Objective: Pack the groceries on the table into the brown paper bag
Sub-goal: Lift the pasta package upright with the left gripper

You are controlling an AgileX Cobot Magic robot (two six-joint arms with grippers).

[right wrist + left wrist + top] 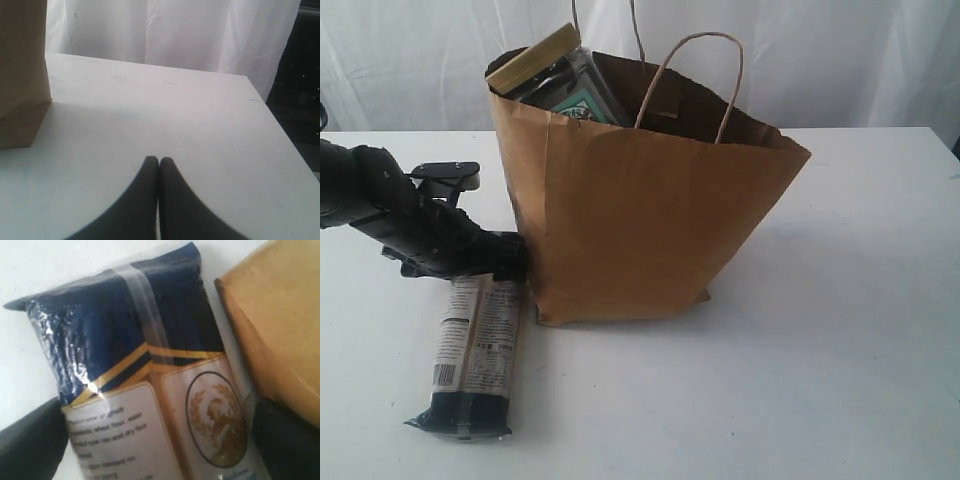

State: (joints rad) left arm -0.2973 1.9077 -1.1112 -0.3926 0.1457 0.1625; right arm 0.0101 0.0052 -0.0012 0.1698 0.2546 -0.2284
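Note:
The brown paper bag (640, 220) stands upright in the middle of the table (840, 350). A tan-lidded nut jar (555, 70) pokes out of its top left corner. The long dark-blue and beige packet (475, 350) lies flat on the table just left of the bag. My left gripper (495, 262) is low over the packet's end nearest the bag. In the left wrist view the packet (140, 365) fills the gap of the left gripper (160, 432), one dark finger (30, 445) on each side, jaws open wide, with the bag (280, 330) alongside. My right gripper (159, 161) is shut on nothing above bare table.
White curtains hang behind the table. The bag's two paper handles (705, 70) stand up above its rim. In the right wrist view the bag's corner (22, 75) is off to one side, and the table's edge (280, 130) drops to a dark floor.

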